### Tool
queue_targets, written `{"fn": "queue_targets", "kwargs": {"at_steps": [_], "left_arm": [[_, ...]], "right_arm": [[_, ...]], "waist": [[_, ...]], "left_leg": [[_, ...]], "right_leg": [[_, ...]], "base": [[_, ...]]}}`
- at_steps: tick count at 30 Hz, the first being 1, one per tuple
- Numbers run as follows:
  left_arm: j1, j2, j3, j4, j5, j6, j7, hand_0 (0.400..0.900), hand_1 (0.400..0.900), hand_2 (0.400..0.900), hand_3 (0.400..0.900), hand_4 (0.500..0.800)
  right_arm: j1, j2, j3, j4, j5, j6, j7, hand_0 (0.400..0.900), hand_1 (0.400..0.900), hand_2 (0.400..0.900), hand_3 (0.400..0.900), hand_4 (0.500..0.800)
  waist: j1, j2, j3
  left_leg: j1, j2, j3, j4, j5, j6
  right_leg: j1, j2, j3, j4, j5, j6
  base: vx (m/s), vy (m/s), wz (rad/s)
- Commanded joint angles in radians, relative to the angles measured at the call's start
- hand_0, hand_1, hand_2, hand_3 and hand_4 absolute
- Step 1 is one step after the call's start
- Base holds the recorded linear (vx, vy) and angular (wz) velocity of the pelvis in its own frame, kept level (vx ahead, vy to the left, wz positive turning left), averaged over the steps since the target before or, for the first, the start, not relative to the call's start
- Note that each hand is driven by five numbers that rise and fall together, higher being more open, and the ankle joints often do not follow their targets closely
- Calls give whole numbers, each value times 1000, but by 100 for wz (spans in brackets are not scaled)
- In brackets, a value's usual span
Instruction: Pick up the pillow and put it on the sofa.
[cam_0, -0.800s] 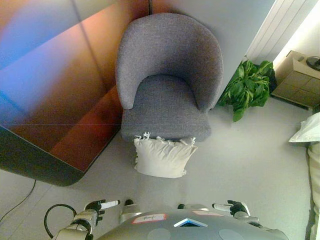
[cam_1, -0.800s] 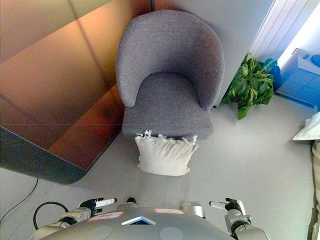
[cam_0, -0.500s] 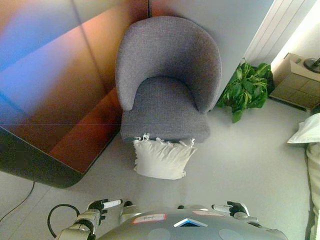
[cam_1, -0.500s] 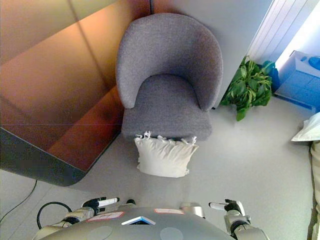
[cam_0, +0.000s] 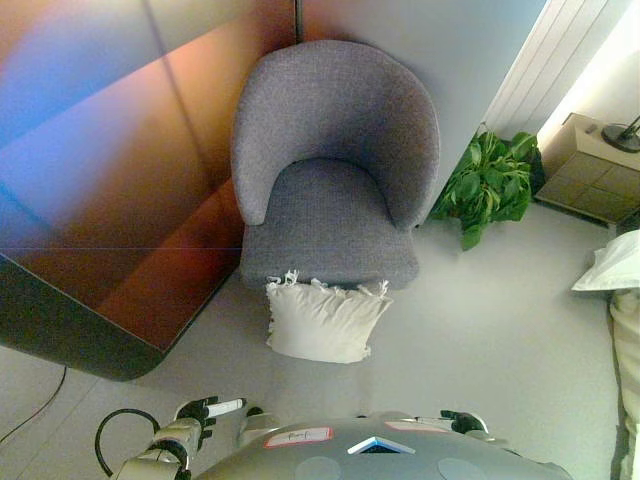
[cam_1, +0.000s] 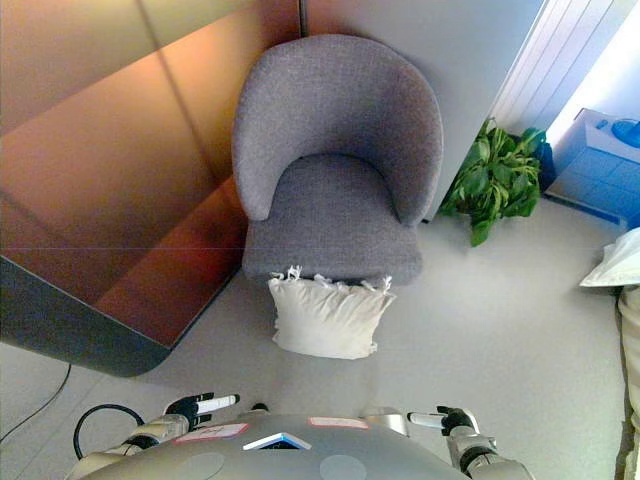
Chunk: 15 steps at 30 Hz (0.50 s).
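Observation:
A cream pillow with fringed corners stands on the grey floor, leaning against the front of a grey upholstered armchair. The chair's seat holds nothing. My left hand shows low at the bottom left, fingers straight, well short of the pillow. At the bottom right my right hand pokes out with straight fingers, also holding nothing.
A dark glossy panel fills the left side, its rounded corner near the floor. A green potted plant stands right of the chair. A tiled cabinet and white bedding lie at the right edge.
The whole picture has shifted slightly, so the camera moved. My right hand sits lower in view. The pillow and chair have not moved.

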<state>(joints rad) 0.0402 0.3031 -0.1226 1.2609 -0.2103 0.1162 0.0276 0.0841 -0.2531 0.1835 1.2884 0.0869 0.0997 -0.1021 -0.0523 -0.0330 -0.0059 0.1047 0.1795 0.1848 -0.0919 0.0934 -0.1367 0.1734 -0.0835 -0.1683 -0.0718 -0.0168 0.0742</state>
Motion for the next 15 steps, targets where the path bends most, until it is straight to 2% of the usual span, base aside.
{"fn": "queue_targets", "kwargs": {"at_steps": [1,6,10,15], "left_arm": [[-76,1,-15,60,27,-30,6,900,900,900,900,800],[-76,5,-14,68,42,-31,8,900,900,900,900,800],[-87,11,-23,66,49,-39,9,900,900,900,900,800],[-115,6,-35,47,36,-59,5,900,900,900,900,800]], "right_arm": [[-84,-22,-13,39,18,-10,-18,900,900,900,900,800],[-87,-18,-14,41,22,4,-37,900,900,900,900,800],[-94,-16,-13,37,27,9,-43,900,900,900,900,800],[-101,-16,-7,41,36,10,-39,900,900,900,900,800]], "waist": [[14,31,49],[12,32,51],[0,37,63],[-9,33,96]], "left_leg": [[50,-63,6,5,-97,83],[51,-62,12,5,-100,84],[49,-48,14,5,-92,87],[20,-3,-5,60,-75,73]], "right_leg": [[-40,-6,-25,92,-40,28],[-45,-3,-30,108,-50,27],[-76,14,-9,172,-83,19],[-122,51,30,257,-130,-12]], "base": [[0,0,0],[0,-29,-2],[-4,-115,-2],[5,-185,0]]}}
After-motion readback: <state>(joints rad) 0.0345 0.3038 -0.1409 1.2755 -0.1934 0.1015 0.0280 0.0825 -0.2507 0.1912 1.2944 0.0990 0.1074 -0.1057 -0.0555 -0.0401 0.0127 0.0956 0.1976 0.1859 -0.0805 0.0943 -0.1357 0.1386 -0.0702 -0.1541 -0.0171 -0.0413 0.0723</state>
